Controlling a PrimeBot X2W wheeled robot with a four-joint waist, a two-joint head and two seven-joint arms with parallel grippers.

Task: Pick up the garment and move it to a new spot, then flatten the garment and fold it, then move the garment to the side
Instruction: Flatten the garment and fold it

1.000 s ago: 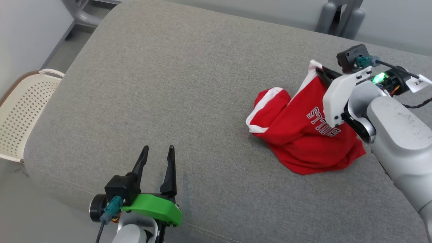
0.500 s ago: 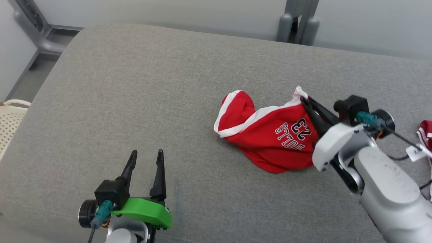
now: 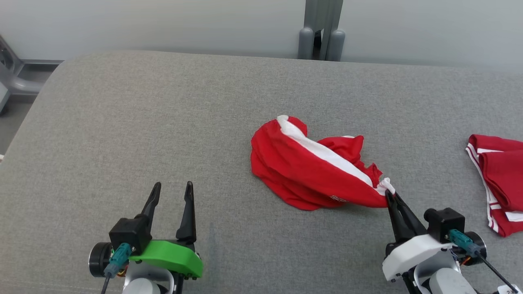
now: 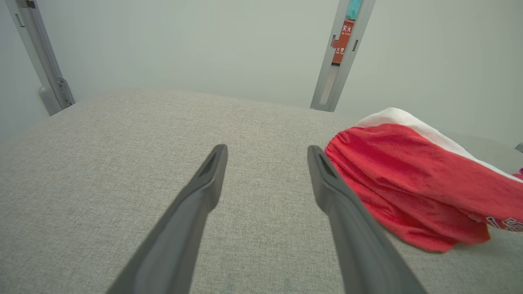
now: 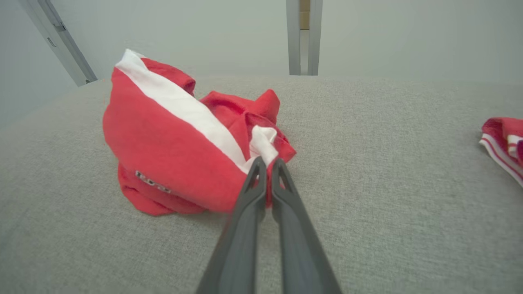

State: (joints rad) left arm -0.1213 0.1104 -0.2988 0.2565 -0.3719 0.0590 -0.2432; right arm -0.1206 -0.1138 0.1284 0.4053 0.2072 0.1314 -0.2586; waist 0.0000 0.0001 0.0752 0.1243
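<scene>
The garment is a crumpled red piece with a white band, lying in a heap at the middle of the grey padded surface. My right gripper is shut on a white-edged corner of the garment, pinched at the fingertips, low over the cushion. My left gripper stands open at the lower left, well apart from the cloth, nothing between its fingers. In the left wrist view the garment lies to the right of that gripper.
A second red garment with white stripes lies folded at the right edge of the surface. Grey posts and a pale wall stand behind the far edge. Bare cushion lies to the left and front.
The head camera has swung right. My right gripper has pulled back toward me and down with the garment's corner, so the cloth now rests collapsed on the cushion. The left gripper stays open.
</scene>
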